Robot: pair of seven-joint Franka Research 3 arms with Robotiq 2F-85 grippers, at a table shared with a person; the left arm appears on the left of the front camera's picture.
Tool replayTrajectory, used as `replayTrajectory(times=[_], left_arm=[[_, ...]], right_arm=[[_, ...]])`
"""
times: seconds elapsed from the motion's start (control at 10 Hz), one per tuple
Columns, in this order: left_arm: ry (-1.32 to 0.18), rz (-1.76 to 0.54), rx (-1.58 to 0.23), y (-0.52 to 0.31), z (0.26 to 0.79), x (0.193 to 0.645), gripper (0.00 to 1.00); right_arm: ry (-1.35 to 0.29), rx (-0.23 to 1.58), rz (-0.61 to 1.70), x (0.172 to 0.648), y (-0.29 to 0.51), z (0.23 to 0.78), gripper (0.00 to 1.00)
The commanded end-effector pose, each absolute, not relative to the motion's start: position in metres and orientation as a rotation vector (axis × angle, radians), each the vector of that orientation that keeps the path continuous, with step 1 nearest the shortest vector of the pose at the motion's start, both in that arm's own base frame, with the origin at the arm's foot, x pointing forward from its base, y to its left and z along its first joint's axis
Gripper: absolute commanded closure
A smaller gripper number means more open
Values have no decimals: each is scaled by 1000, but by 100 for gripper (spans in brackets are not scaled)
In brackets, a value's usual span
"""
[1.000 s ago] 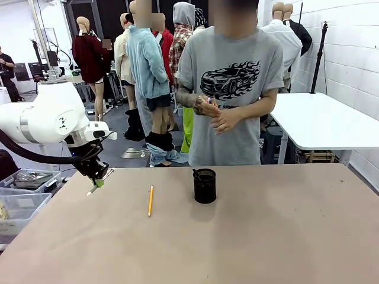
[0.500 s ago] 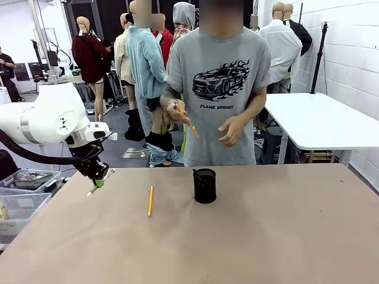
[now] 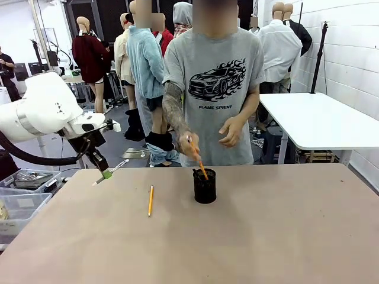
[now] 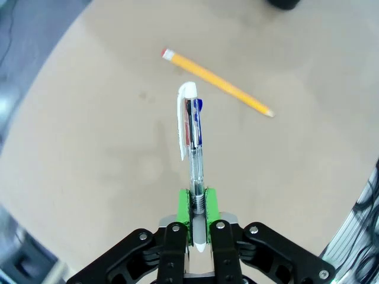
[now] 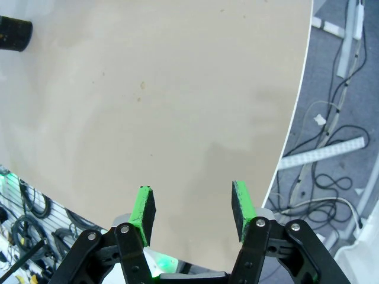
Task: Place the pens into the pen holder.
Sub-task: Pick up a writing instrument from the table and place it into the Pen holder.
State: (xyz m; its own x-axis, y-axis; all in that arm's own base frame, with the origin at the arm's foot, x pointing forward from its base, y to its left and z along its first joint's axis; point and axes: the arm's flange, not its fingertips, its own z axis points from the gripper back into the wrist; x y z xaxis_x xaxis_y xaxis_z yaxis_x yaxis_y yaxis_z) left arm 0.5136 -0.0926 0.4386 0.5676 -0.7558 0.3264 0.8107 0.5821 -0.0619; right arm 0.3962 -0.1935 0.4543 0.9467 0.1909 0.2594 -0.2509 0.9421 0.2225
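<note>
We see the left gripper (image 4: 198, 208) clamped tight on a white pen (image 4: 192, 133), gripping it by one end and holding it in the air above the left side of the table (image 3: 266, 236). A yellow pencil (image 3: 150, 200) lies flat on the table between that gripper and the black mesh pen holder (image 3: 205, 186), touching neither. Across from us, a person's hand (image 3: 188, 145) pinches an orange pencil (image 3: 200, 163), tilted, its lower end dipping into the holder's mouth. The right gripper (image 5: 192, 204) hangs over bare tabletop, fingers spread wide with nothing between them, well apart from the holder.
</note>
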Motion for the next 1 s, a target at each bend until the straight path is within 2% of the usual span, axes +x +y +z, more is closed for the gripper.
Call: replayTrajectory(times=[0.0, 0.1, 0.2, 0.3, 0.4, 0.5, 0.6, 0.9], left_arm=[[-311, -1156, -413, -87, 446, 519, 100], [-362, -1181, -552, -85, 449, 529, 100], [-405, -1265, -799, -84, 447, 538, 100], [-444, -1208, -992, -82, 439, 544, 100], [-571, -1179, -1103, -80, 433, 548, 100], [-599, -1221, -1201, -71, 432, 545, 100], [-672, -1312, -1192, -51, 440, 531, 100], [-965, -1196, -1164, 84, 472, 468, 100]], right_arm=[[-255, 272, 238, 395, -192, 451, 34], [-255, 272, 238, 395, -192, 451, 34], [-255, 272, 238, 395, -192, 451, 34], [-255, 272, 238, 395, -192, 451, 34], [-255, 272, 238, 395, -192, 451, 34], [-255, 272, 238, 395, -192, 451, 34], [-255, 272, 238, 395, -192, 451, 34], [-255, 272, 238, 395, -192, 451, 34]])
